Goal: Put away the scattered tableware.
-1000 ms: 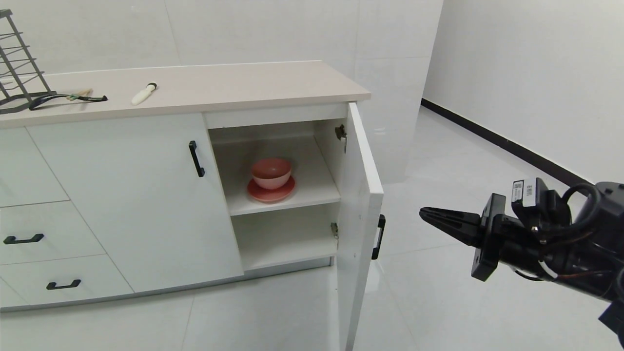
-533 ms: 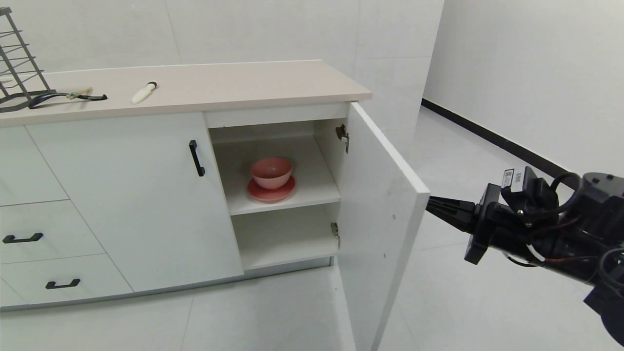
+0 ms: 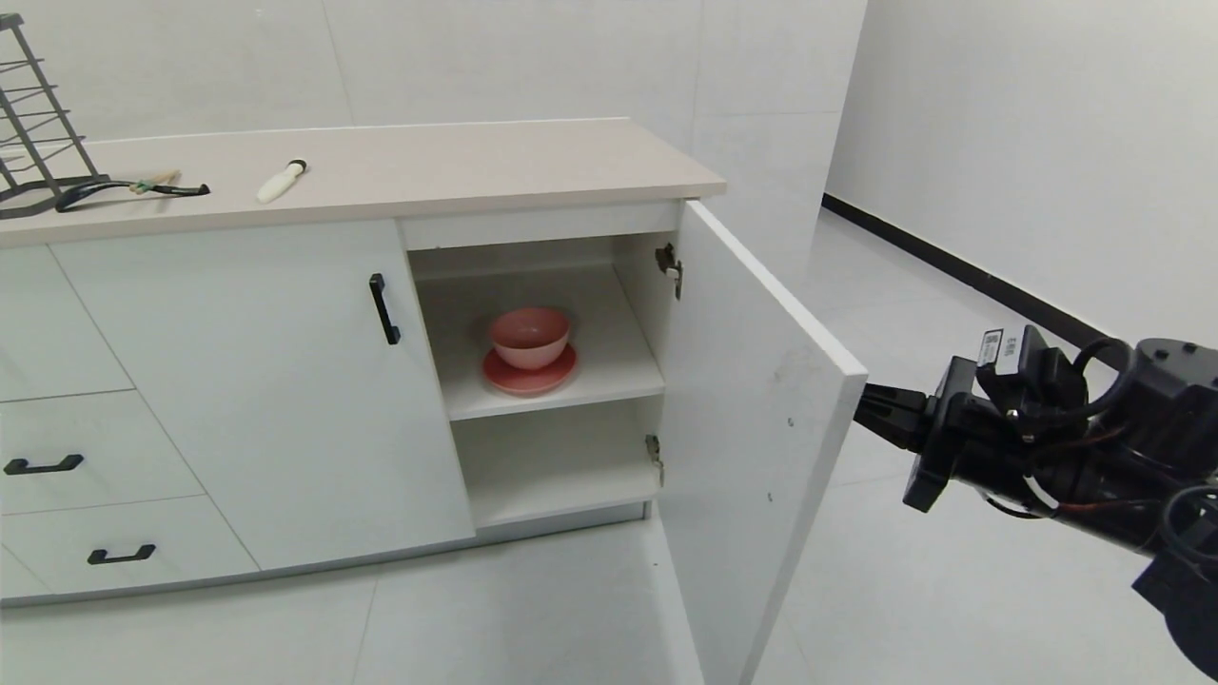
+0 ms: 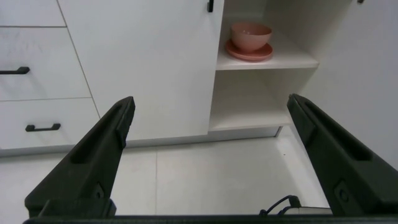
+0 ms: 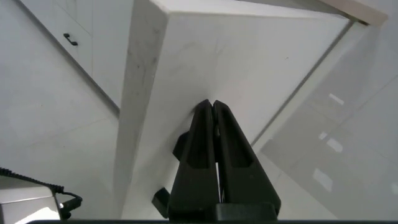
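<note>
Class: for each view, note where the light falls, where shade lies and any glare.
Head view: soft, even light; the cabinet is shaded just under the counter. Left wrist view: the lower shelf sits darker than the one with the bowl. Right wrist view: bright glare patches on the floor beside the door.

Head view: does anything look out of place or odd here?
A cream-handled utensil and a dark-handled utensil lie loose on the countertop, the latter beside the rack. The cupboard door stands half open, with the shut right gripper against its outer face. The bowl sits neatly on its plate.
</note>
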